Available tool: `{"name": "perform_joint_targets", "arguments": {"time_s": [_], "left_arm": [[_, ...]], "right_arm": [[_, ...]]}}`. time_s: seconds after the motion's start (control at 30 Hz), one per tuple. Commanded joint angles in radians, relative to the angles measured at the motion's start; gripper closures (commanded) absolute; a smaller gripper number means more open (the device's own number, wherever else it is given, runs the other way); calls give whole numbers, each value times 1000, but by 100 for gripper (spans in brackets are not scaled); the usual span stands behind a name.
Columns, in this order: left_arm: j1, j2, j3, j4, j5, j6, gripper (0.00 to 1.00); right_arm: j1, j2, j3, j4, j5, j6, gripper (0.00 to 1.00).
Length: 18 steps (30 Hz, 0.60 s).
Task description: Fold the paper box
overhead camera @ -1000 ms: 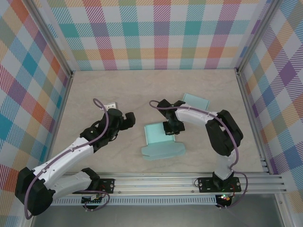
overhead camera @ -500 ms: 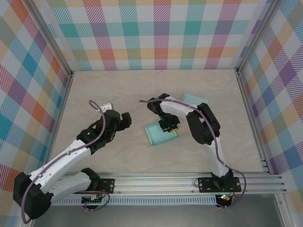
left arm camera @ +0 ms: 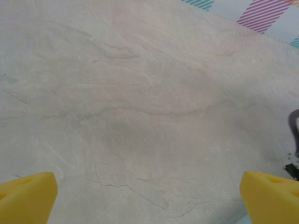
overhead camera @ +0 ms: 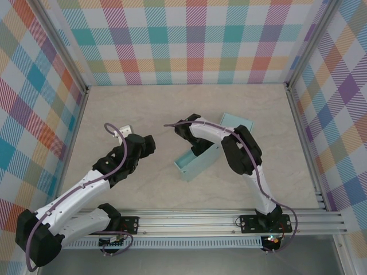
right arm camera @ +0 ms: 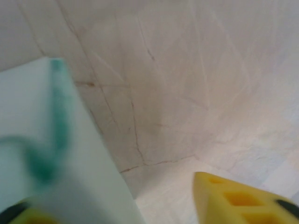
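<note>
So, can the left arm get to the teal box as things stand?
Probably yes: bare table lies between the left gripper and the teal box, and the right gripper sits at the box's far side, leaving its near left end free.

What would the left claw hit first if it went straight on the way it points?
Most likely the bare table: the open left claw aims down at it, with nothing in that line in its wrist view. How far off is unclear.

No readable text, labels, brands or numbers anywhere: not on the paper box, arms or bench.
</note>
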Motion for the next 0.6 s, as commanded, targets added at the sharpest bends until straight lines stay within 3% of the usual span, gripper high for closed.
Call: {"name": "perform_joint_targets", "arguments": {"time_s": [0.0,0.33,0.57], "left_arm": [[18,16,-5,6,-12,0,0],[35,230,62,63,37,123,0],[36,412,119,131,126,204,0]], "right_arm": [[-3,-74,8,61,16,-13,42],[-3,-347,78,153,6,-42,35],[-5,-692,-120,288,-27,14,42]]}}
